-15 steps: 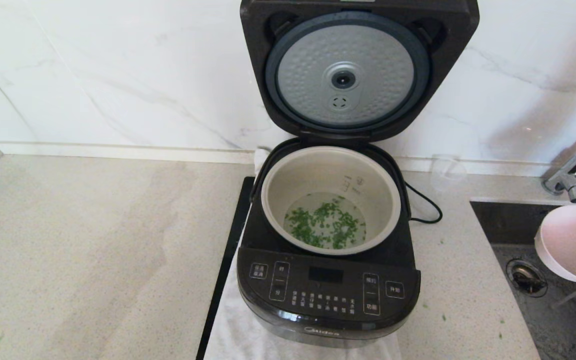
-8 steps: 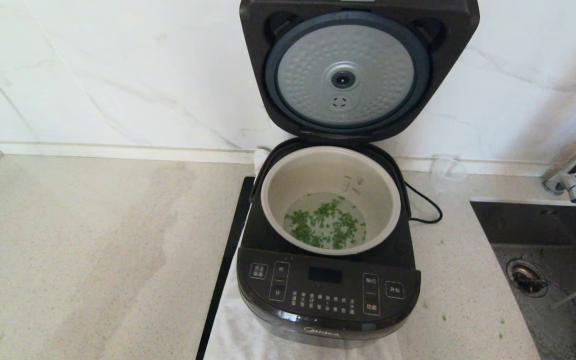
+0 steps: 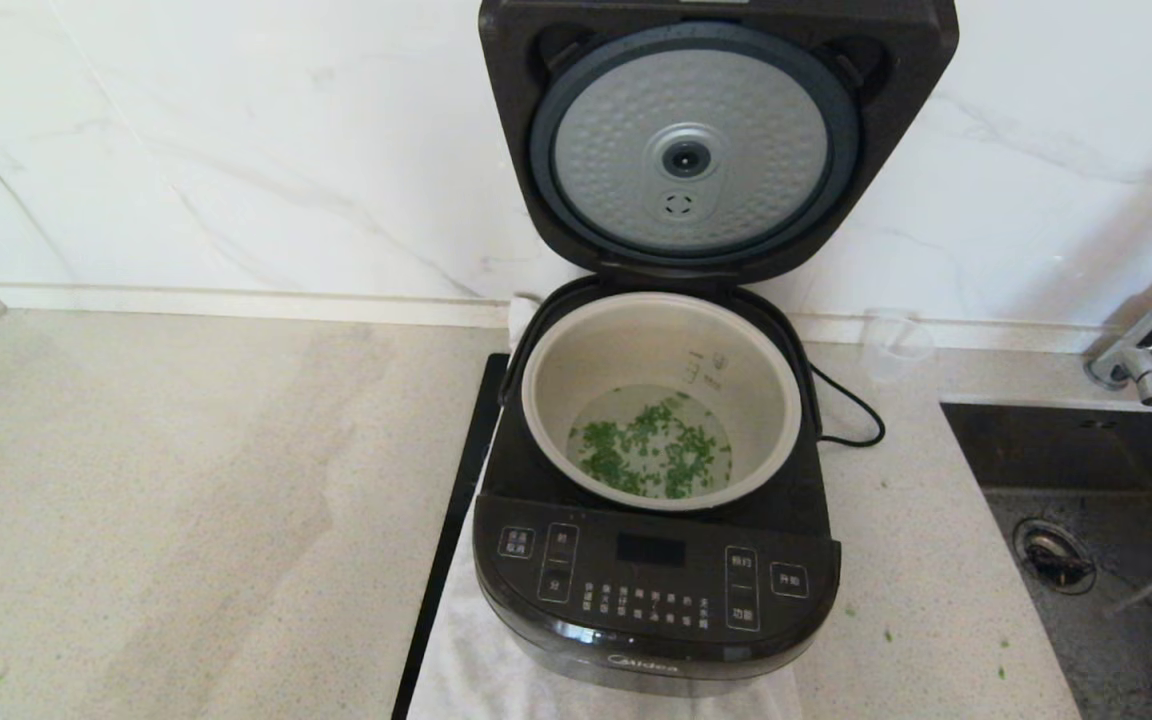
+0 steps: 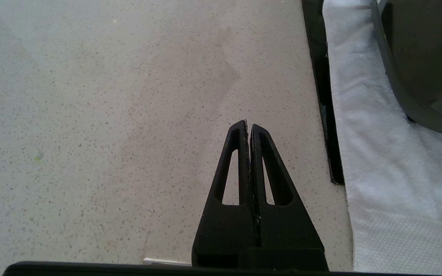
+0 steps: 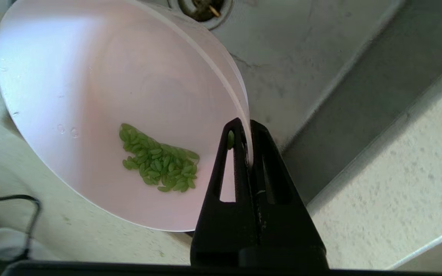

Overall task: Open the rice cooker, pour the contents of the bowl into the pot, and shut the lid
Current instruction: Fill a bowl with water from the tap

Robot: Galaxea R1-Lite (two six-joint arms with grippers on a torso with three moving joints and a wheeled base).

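Rice cooker stood on a white cloth on the speckled beige table, against the marble wall, a large glossy black rounded-square body with a front panel of white-labelled buttons and a small dark display. To its left, the left claw hung parked over bare table beside the cloth, its black fingers clenched together on nothing. The lid stood upright at the back, showing a dimpled silver disc inside a grey ring. Below it the pot sat in the cooker, round and off-white with a thin rim and small level marks on its inner wall; chopped green bits lay scattered across its bottom. A black cord ran out behind the cooker on the right, near a small clear cup. Further right lay the dark sink with its drain and a chrome tap. Over that sink, seen only in the right wrist view, the right claw was clenched on the rim of the bowl, a shallow pale pink round held tilted, with a small cluster of green bits inside it.
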